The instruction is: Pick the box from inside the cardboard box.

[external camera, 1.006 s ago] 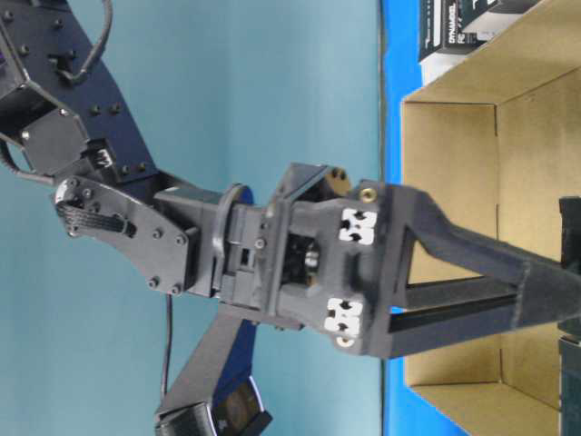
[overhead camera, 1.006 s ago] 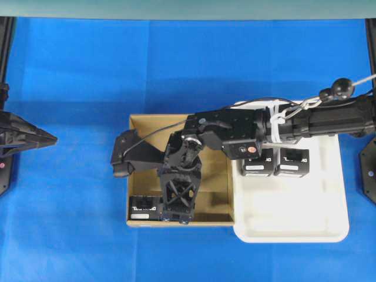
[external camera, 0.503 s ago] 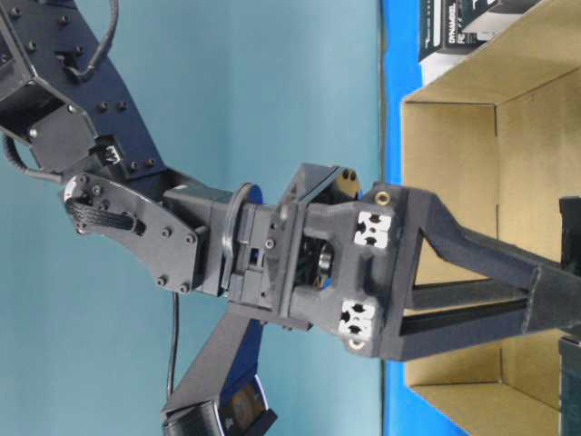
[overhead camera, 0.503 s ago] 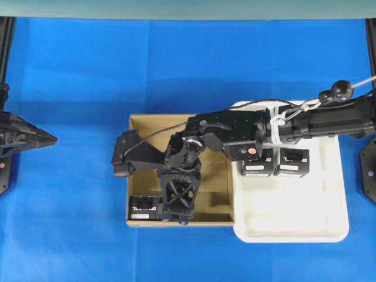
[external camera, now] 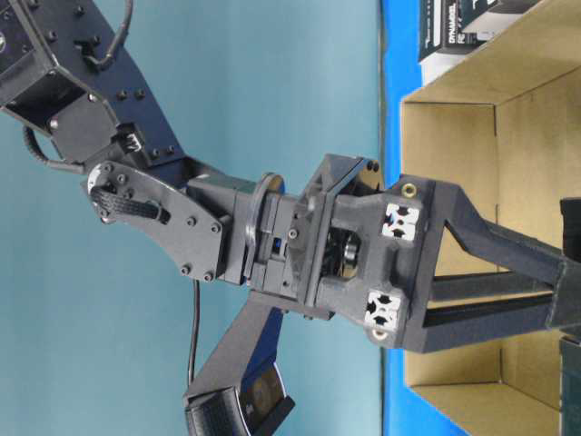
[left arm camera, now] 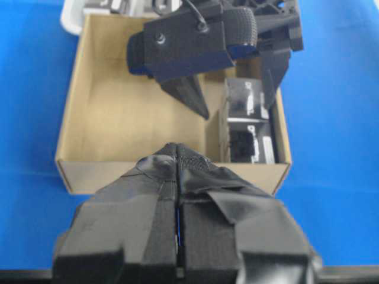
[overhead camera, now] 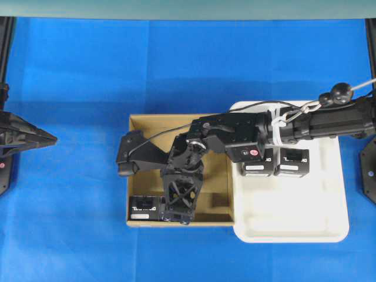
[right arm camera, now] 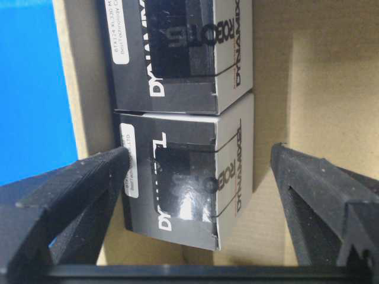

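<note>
The cardboard box sits mid-table, its right wall just beside the tray. Two boxes stand side by side at the carton's near edge, toward its left corner: one at the left, the box right of it, under the right gripper. Two more boxes sit at the tray's far-left part.

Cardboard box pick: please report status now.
Right gripper open, fingers straddling the box. Not gripped yet. Left gripper shut, parked. Second box touching it.
</note>
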`<state>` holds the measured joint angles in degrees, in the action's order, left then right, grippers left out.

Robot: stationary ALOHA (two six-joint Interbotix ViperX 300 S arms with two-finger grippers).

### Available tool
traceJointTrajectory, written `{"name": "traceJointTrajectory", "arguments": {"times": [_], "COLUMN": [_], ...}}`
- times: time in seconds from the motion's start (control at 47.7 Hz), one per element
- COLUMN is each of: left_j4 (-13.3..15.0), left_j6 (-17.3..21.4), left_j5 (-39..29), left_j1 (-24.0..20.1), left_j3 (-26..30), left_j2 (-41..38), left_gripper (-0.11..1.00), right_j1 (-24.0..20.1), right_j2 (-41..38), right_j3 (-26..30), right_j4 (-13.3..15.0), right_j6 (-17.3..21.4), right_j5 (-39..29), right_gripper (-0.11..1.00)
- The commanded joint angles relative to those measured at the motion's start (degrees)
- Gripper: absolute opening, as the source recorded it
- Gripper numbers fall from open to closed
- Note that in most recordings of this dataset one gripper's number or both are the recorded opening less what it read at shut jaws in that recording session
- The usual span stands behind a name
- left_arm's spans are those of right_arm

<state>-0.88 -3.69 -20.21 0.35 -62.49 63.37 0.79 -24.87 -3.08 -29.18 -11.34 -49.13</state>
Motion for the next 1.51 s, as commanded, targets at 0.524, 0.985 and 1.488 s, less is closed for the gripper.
{"name": "traceJointTrajectory", "arguments": {"times": [0.524,0.985,1.488], "left_j4": [-0.2,-0.1,-0.1], "left_j6": [-0.4,-0.3,-0.3], "left_j5": [0.4,0.3,0.3], "left_j1": [0.0,0.0,0.0], "left_j3": [1.1,1.1,1.1], "left_j2": [-0.4,-0.4,-0.4], "left_gripper": [-0.07,-0.07,-0.07], "right_j1": [5.0,9.8,10.9], "right_j2": [1.3,1.5,2.3], "right_j3": [-2.0,-1.8,-1.2], "right_j4": [2.5,7.6,7.4], "right_j6": [-0.2,-2.0,-4.5], "right_j5": [-0.2,-2.3,-3.5], "right_gripper": [1.00,1.00,1.00]}}
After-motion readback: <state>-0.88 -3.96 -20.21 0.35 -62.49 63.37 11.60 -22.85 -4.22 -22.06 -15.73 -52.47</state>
